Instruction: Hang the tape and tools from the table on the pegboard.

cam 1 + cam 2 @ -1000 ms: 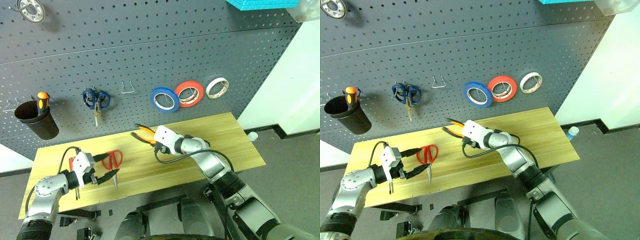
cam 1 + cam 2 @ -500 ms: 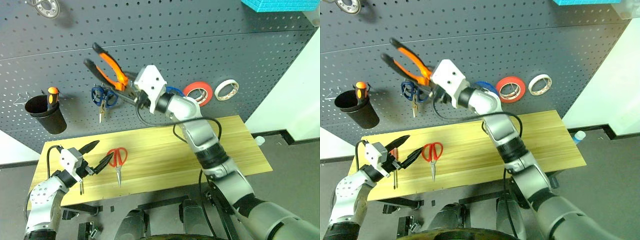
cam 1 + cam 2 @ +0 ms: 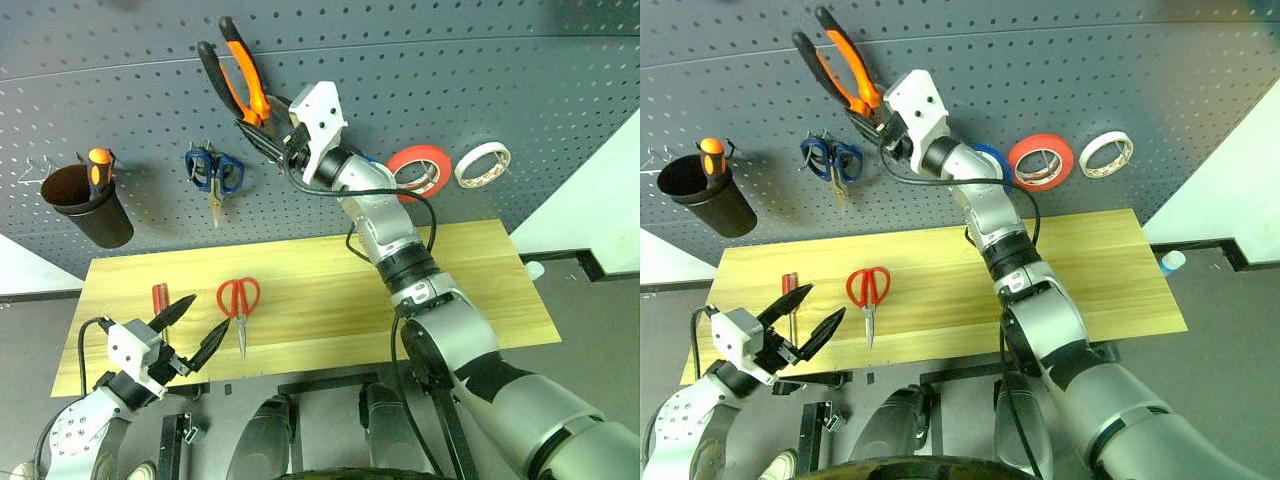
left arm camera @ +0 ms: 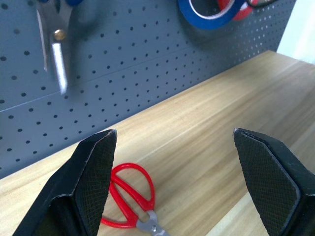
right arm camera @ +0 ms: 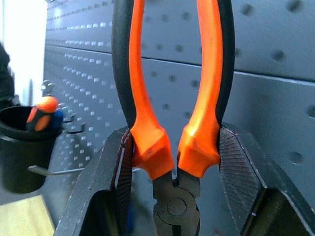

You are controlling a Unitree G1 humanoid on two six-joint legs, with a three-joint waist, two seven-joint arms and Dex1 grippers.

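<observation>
Pegboard (image 3: 480,110), dark grey and perforated, fills the wall behind the scene. Below it stands the table (image 3: 480,290), a light wooden top with visible grain. The right gripper (image 3: 272,128) is raised in front of the upper part of the pegboard and is clamped on the pliers (image 3: 235,75); its two fingers press the orange-and-black handles just above the pivot, and the handles point up and away along the board. The left gripper (image 3: 190,325) hangs over the near left edge of the table with its black fingers (image 4: 96,182) spread wide and nothing between them.

A black cup (image 3: 88,205) hangs at the left of the pegboard with an orange-handled screwdriver (image 3: 97,165) standing in it. To its right, blue-handled scissors (image 3: 213,175) hang from a hook, blades down. The blue tape (image 4: 211,11) already hangs on the board, partly hidden behind the right arm, with a red tape roll (image 3: 420,170) next to it and a white tape roll (image 3: 482,163) further right.

On the table lie the red-handled scissors (image 3: 239,300), blades toward the near edge, just beyond the left gripper. The small red-handled screwdriver (image 3: 159,300) lies to their left, near the table's left end.
</observation>
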